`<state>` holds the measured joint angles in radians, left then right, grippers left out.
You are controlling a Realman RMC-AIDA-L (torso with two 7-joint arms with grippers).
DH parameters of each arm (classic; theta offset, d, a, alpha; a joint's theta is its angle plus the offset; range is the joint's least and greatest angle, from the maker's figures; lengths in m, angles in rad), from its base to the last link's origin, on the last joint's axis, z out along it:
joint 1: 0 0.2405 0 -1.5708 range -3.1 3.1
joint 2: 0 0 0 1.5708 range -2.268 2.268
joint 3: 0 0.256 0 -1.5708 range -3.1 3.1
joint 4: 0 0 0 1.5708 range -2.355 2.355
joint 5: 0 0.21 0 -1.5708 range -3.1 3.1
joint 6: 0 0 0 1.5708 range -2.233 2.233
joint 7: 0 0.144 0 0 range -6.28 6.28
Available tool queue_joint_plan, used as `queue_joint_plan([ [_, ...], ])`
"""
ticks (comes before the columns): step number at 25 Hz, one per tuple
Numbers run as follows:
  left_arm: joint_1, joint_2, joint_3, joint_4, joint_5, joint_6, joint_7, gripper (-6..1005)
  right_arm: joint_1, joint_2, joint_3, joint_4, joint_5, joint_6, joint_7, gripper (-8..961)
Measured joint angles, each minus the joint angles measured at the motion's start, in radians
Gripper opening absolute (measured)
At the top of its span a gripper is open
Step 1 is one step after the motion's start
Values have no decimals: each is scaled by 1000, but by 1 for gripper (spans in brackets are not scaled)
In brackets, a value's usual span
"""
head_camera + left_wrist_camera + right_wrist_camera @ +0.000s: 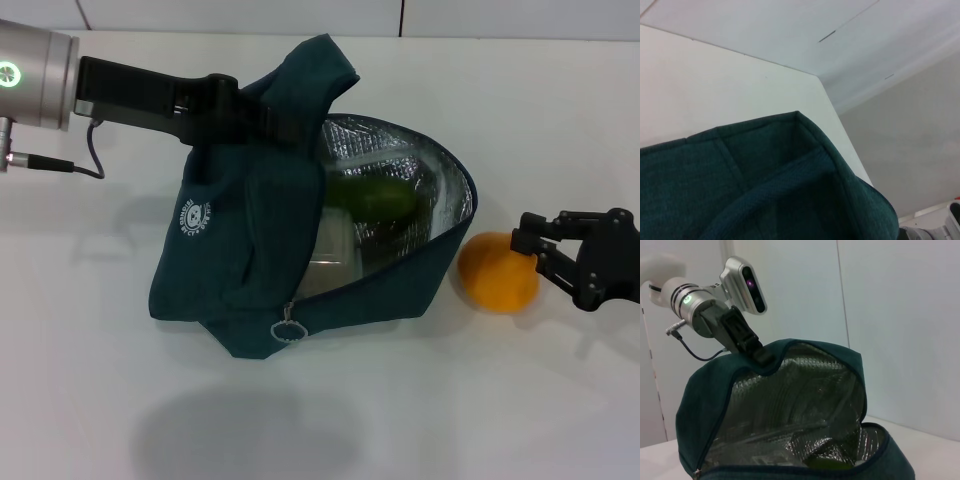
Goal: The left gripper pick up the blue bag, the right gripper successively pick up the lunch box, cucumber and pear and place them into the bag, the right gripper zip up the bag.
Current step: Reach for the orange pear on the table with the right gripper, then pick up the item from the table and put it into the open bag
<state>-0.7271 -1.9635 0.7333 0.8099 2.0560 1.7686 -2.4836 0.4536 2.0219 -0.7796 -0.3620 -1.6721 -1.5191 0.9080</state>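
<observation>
- By your right gripper's [528, 252] partly open jaws sits the pear [497, 272], on the table [90, 400] just beside the blue bag [250, 260].
- Your left gripper [240, 105] pinches the bag's top edge, holding its mouth open.
- Inside, the cucumber [375, 197] lies above the lunch box [330, 250].

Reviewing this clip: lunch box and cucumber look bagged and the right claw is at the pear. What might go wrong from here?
1. The right gripper meets the round pear from its side, so the pear may roll or slip out.
2. The blue bag is held open only where the left gripper pinches its top; a bump from the pear could collapse the opening.
3. The cucumber and lunch box already take up part of the bag, leaving the pear less room.
</observation>
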Motion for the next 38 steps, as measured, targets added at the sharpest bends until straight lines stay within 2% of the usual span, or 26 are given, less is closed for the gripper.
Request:
queue_joint_plan([
  [6, 1, -3, 0, 0, 0, 1, 3, 37, 1, -1, -1, 0, 0, -1, -4, 163],
  [12, 2, -5, 0, 0, -1, 1, 3, 38, -4, -2, 8, 0, 4, -8, -7, 35],
  [14, 2, -5, 0, 0, -1, 2, 3, 38, -6, -2, 10, 0, 12, -12, -7, 35],
  [21, 2, -5, 0, 0, -1, 2, 3, 39, -46, -20, 14, -12, 213, -132, 18, 34],
  [24, 2, -5, 0, 0, -1, 2, 3, 39, -39, -26, 14, -25, 290, -185, 60, 34],
  [29, 3, -6, 0, 0, -1, 1, 3, 38, 50, -13, 10, -67, 329, -172, 123, 34],
  [35, -1, -8, 0, 0, -1, 1, 4, 39, 244, -4, -42, 9, 322, -62, 149, 35],
  [38, -6, -10, 0, 0, -2, 1, 4, 39, 301, 2, -86, 42, 325, -15, 149, 35],
])
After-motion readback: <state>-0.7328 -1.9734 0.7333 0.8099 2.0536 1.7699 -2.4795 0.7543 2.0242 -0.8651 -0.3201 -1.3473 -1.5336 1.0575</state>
